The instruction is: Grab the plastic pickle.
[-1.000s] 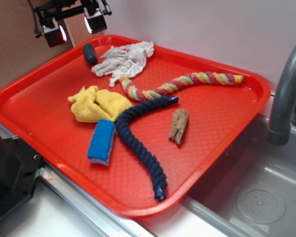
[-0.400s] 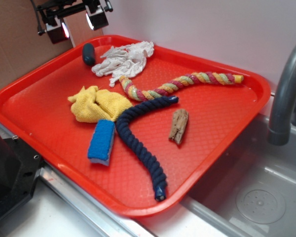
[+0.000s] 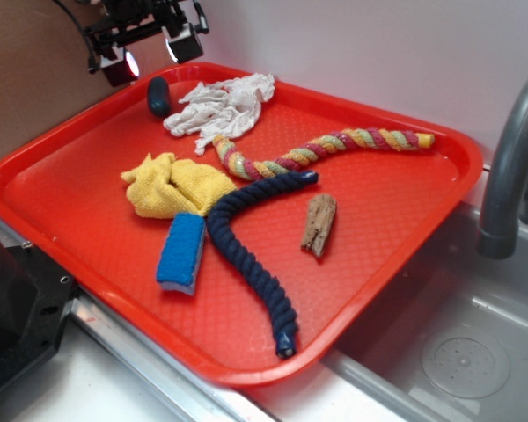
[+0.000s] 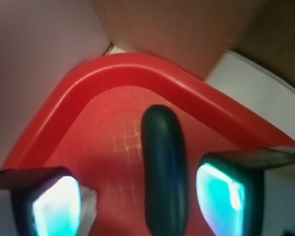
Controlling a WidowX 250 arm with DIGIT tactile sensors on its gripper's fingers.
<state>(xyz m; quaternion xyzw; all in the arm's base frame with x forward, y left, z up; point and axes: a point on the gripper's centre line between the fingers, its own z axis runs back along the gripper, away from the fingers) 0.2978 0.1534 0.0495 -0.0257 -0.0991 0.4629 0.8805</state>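
Red tray (image 3: 405, 220): held all items listed, and serves as the landmark.

Plastic pickle (image 3: 159, 95): dark teal oblong, lay flat in the tray's far left corner, just beside the white rag (image 3: 220, 105). In the wrist view the plastic pickle (image 4: 164, 167) sat between the two pads, nearer the right one.

Gripper (image 3: 152, 53): hung above that same corner, over the pickle, jaws spread wide, holding nothing.

Multicoloured rope (image 3: 326, 148): across the tray's far half.

Navy rope (image 3: 251, 255): curved through the tray's middle toward its near rim.

Yellow cloth (image 3: 172, 185), blue sponge (image 3: 182, 251): left of the navy rope.

Wood chunk (image 3: 319, 223): right of it.
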